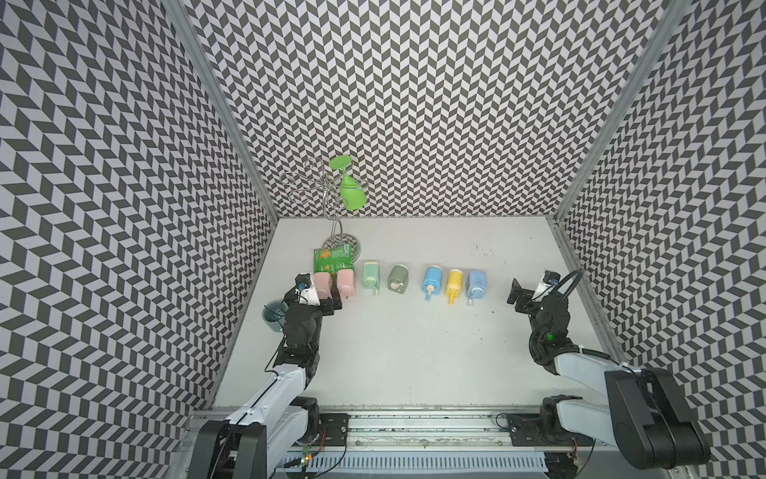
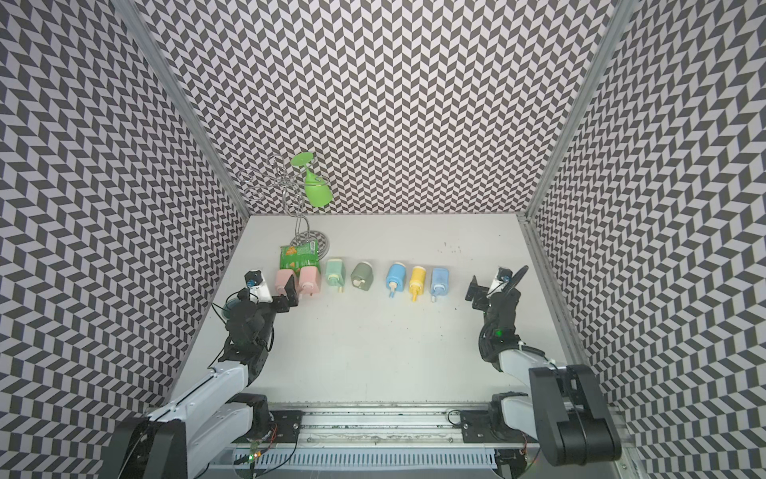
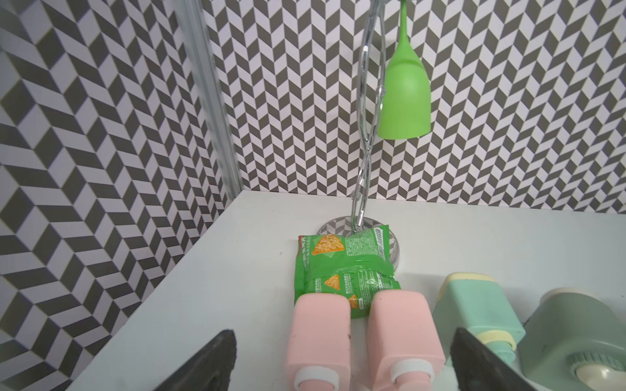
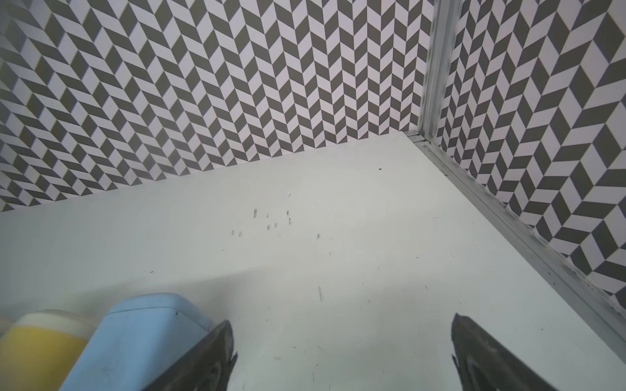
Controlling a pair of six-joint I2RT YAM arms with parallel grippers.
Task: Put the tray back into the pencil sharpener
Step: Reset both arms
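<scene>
Both pincers stand wide apart and hold nothing: the left pincer [image 3: 343, 338] faces two pink sharpeners [image 3: 318, 331], and the right pincer [image 4: 341, 325] hangs over bare table beside a light blue sharpener [image 4: 142, 338]. A small dark see-through cup [image 1: 271, 317], likely the tray, sits at the table's left edge, half hidden behind the left arm. Which sharpener lacks it I cannot tell. It looks like thin plastic: light, stiff, smooth, probably slippery, best pinched gently across its side walls. The white table [image 1: 414, 352] is flat, hard and pencil-smudged. Zigzag walls [image 1: 414, 103] close three sides. A wire stand [image 1: 331, 199] with a green goblet [image 1: 352, 193], and a snack bag [image 1: 331, 259], crowd the left rear corner.
</scene>
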